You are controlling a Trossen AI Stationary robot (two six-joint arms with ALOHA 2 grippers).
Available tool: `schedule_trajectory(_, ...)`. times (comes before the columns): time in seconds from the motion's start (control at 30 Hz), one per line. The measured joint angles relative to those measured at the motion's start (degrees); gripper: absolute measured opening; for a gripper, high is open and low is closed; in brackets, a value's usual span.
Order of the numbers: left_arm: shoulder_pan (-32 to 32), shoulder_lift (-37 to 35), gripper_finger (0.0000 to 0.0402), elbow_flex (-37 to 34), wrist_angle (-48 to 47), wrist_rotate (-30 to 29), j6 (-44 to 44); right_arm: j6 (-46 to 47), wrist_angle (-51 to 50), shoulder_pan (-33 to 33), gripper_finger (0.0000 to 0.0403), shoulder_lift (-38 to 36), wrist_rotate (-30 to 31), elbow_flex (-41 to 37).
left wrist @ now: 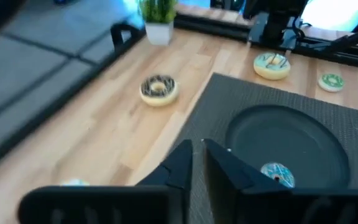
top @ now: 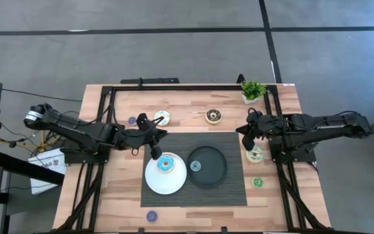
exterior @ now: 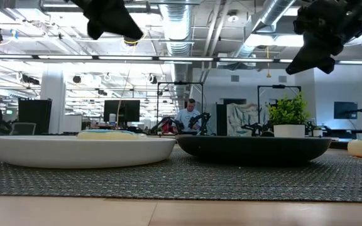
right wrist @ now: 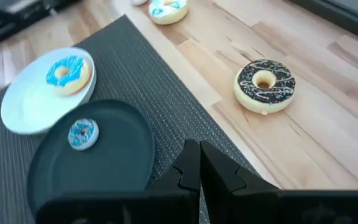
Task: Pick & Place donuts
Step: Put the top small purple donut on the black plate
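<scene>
A blue-iced donut (top: 165, 164) lies on the white plate (top: 156, 182), and a coin-sized blue donut (top: 195, 166) lies on the black plate (top: 214, 170). On the wood lie the chocolate donut (right wrist: 265, 85), the white donut (top: 162, 117) and the pale green donut (top: 255, 154). A small green donut (top: 257, 182) and two small purple ones (top: 132, 120) (top: 151, 216) lie there too. My left gripper (left wrist: 197, 163) hovers over the mat's far left corner, its fingers a narrow gap apart with nothing between them. My right gripper (right wrist: 195, 165) hangs shut and empty over the mat's far right corner.
Both plates stand on a dark woven mat (top: 236, 192) in the middle of the wooden table. A potted plant (top: 253, 90) stands at the far right corner. A black frame (top: 174, 86) runs along the table's far edge and sides.
</scene>
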Motion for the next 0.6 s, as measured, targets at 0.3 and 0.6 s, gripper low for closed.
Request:
schedule_trajectory(0.3, 13.9, 0.0, 0.018, 0.0, -28.3, 3.8, -24.8, 3.4, 0.0, -0.4, 0.0001, 0.0, 0.0, 0.0)
schedule_trajectory(0.6, 25.4, 0.0, 0.0242, -0.1, -37.8, 7.6, -33.0, 4.4, 0.0, -0.4, 0.0, 0.0, 1.1, 0.0)
